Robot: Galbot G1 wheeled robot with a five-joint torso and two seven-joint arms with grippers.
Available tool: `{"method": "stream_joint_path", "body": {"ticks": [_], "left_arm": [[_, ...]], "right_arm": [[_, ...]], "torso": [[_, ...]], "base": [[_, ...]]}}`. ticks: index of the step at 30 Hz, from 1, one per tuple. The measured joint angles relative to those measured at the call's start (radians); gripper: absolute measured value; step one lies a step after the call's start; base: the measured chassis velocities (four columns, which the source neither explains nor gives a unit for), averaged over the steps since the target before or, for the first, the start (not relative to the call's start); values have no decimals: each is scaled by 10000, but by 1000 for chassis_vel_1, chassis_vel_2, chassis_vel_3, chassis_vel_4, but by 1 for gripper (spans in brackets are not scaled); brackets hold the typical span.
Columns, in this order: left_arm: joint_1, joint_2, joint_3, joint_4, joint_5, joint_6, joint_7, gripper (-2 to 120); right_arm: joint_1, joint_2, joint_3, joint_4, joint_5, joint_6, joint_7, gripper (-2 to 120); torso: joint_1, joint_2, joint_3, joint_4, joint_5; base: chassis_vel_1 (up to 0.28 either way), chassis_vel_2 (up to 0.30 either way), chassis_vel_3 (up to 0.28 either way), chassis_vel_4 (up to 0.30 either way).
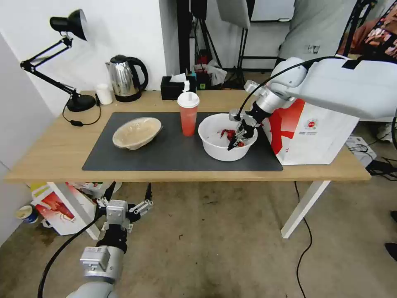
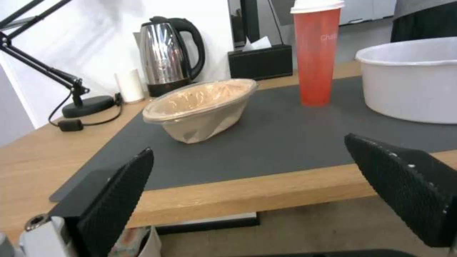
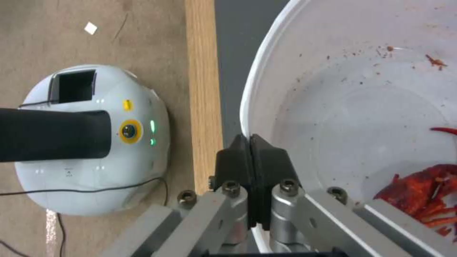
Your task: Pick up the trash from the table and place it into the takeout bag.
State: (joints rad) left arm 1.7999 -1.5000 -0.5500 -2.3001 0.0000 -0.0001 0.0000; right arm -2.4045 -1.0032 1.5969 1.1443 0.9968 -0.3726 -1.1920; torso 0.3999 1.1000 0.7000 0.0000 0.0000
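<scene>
White plastic bowl [image 1: 225, 140] with red crayfish scraps sits on the right part of the dark grey mat [image 1: 165, 153], just left of the takeout bag [image 1: 314, 130]. The right gripper [image 1: 239, 138] reaches into it, its black fingers [image 3: 250, 160] pressed together on the bowl's near rim (pinching the wall). Left of it stand the red cup [image 1: 188, 114] and, farther left, the beige oval bowl [image 1: 136, 132]. The left gripper [image 1: 124, 207] hangs below the table's [image 1: 53, 153] near edge, fingers [image 2: 405, 178] spread wide.
</scene>
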Motion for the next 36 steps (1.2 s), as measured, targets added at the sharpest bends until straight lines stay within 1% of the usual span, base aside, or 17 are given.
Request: {"method": "stream_joint_path", "body": {"ticks": [11,14,15,17,18,21,22,25,26,29,30,31,34,35,36], "left_arm": [[0,0,0,0,0,0,0,100],[0,0,0,0,0,0,0,100],[0,0,0,0,0,0,0,100],[-1,0,0,0,0,0,0,100],[-1,0,0,0,0,0,0,100],[0,0,0,0,0,0,0,100],[0,0,0,0,0,0,0,100],[0,0,0,0,0,0,0,100],[0,0,0,0,0,0,0,100],[0,0,0,0,0,0,0,100],[0,0,0,0,0,0,0,100],[0,0,0,0,0,0,0,100],[0,0,0,0,0,0,0,100],[0,0,0,0,0,0,0,100],[0,0,0,0,0,0,0,100]], "right_arm": [[-21,-113,7,-126,-116,69,-24,0],[-161,-191,15,-187,-186,90,18,12],[-161,-191,15,-187,-186,90,18,12],[-294,-258,58,-272,-243,94,43,23],[-294,-258,58,-272,-243,94,43,23],[-447,-368,162,-366,-283,97,46,37],[-447,-368,162,-366,-283,97,46,37],[-473,-441,222,-465,-292,112,17,53],[-473,-441,222,-465,-292,112,17,53],[-416,-443,223,-503,-293,126,-29,64],[-391,-443,224,-518,-293,132,-38,72],[-391,-443,224,-518,-293,132,-38,72],[-439,-445,224,-533,-293,177,-39,85],[-439,-445,224,-533,-293,177,-39,85],[-461,-450,225,-537,-295,184,-37,89]], "torso": [[0,0,0,0,0],[0,0,1,0,2],[0,0,1,0,2],[2,0,2,1,2],[2,0,2,1,2],[1,0,2,1,-1],[1,0,2,1,-1],[1,0,2,2,-2],[1,0,2,2,-2],[1,0,1,0,-1],[0,0,0,0,-2],[0,0,0,0,-2],[1,0,0,0,0],[1,0,0,0,0],[1,0,0,0,1]], "base": [[0,0,0,0],[0,0,0,0],[0,0,0,0],[0,0,0,0],[0,0,0,0],[0,0,0,0],[0,0,0,0],[0,0,0,0],[0,0,0,0],[0,0,0,0],[0,0,0,0],[0,0,0,0],[0,0,0,0],[0,0,0,0],[0,0,0,0]]}}
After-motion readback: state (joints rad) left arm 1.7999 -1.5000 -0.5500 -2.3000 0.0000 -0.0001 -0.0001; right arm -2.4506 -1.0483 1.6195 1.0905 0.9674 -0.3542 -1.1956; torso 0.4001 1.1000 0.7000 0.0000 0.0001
